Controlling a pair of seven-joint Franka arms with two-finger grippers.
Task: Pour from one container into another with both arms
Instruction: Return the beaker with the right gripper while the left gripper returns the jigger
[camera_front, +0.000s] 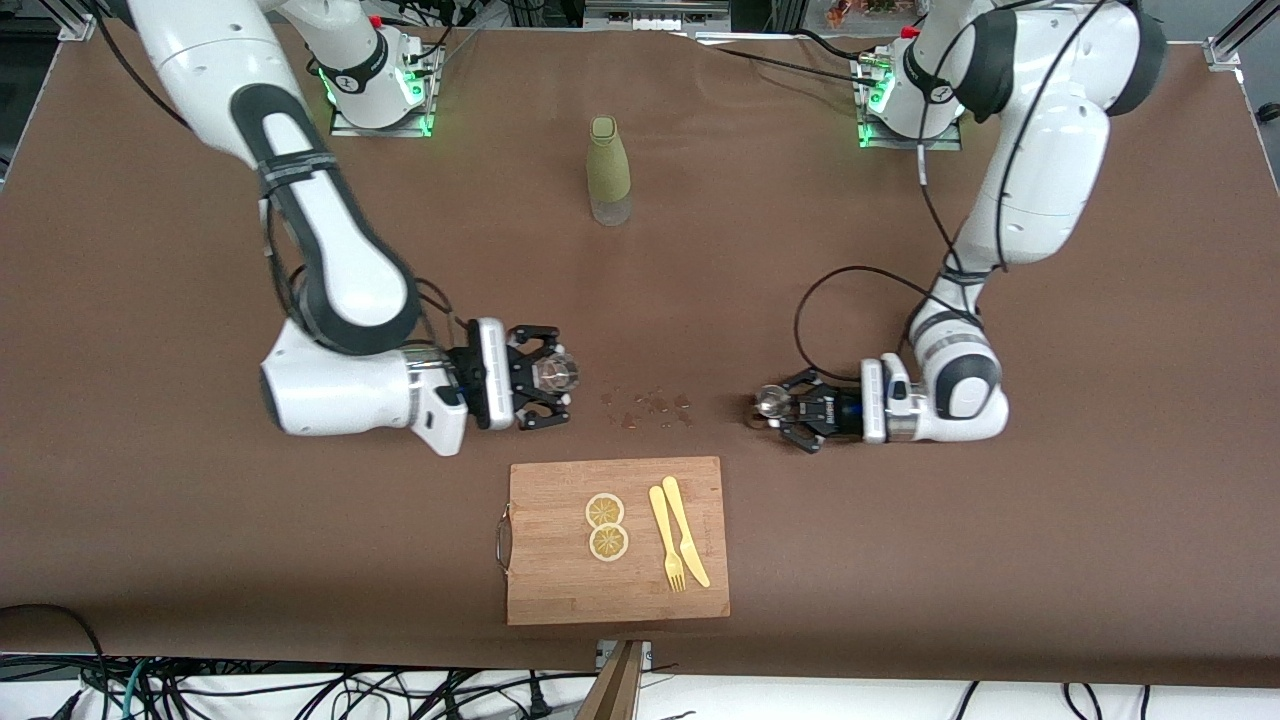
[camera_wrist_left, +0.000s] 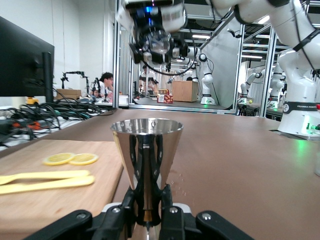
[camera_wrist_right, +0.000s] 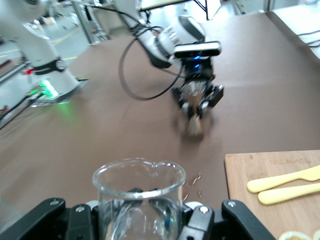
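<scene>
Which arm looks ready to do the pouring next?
Probably right: the right gripper holds the clear spouted glass beaker up higher; the left gripper holds the shiny metal cone cup upright, lower down.

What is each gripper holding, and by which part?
The left gripper grips a metal jigger at its narrow waist. The right gripper grips a clear glass beaker around its lower body.

A steel jigger (camera_wrist_left: 146, 165) is clamped upright in the left gripper (camera_wrist_left: 148, 212). Two lemon slices (camera_wrist_left: 71, 159) and yellow plastic cutlery (camera_wrist_left: 45, 181) are seen on a wooden cutting board (camera_wrist_left: 65, 200) alongside; the right gripper (camera_wrist_left: 159, 42) is raised above the brown table (camera_wrist_left: 240, 165).
</scene>
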